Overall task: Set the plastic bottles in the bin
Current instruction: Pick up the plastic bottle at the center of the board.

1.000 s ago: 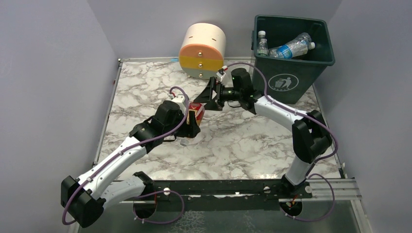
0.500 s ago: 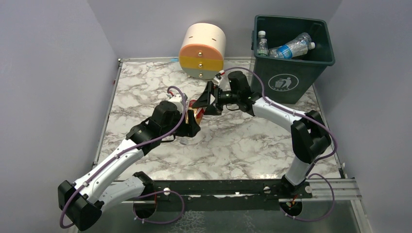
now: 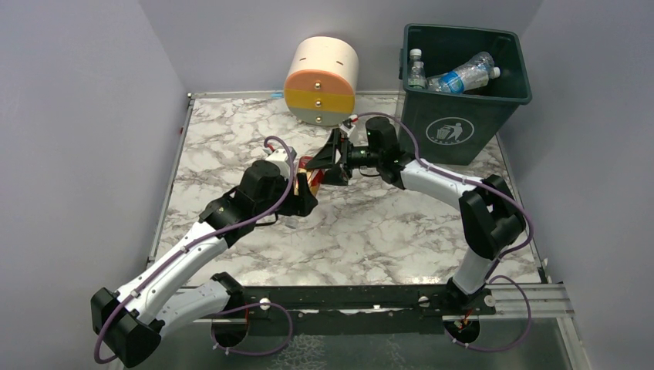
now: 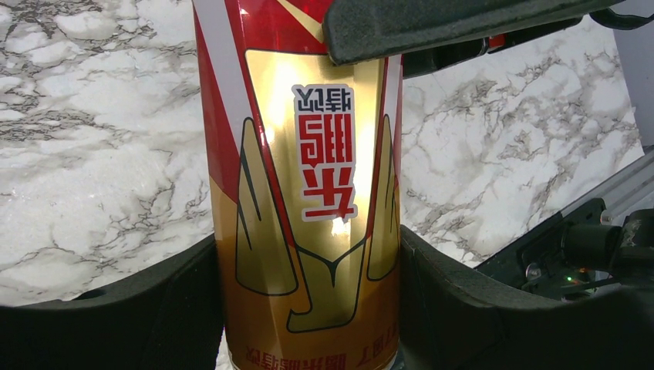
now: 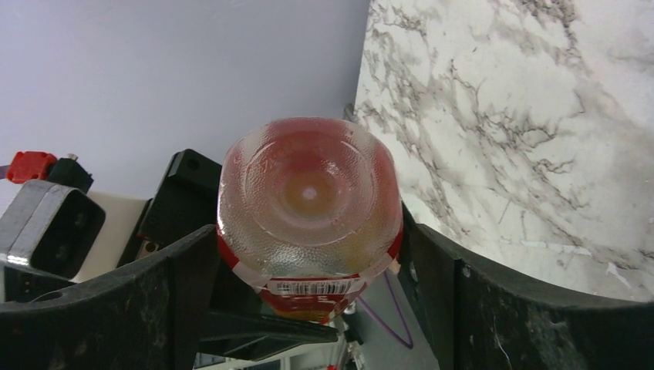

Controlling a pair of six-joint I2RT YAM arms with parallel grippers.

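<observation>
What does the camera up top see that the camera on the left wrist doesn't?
Only the top view shows the large dark green square plastic bin with clear plastic bottles inside, and the cream, orange and grey round drawer unit. Only the left wrist view shows, close up, the red writing on the gold label of the red and gold plastic bottle. Both views show that bottle gripped by the left gripper, and the white marble-patterned table.
</observation>
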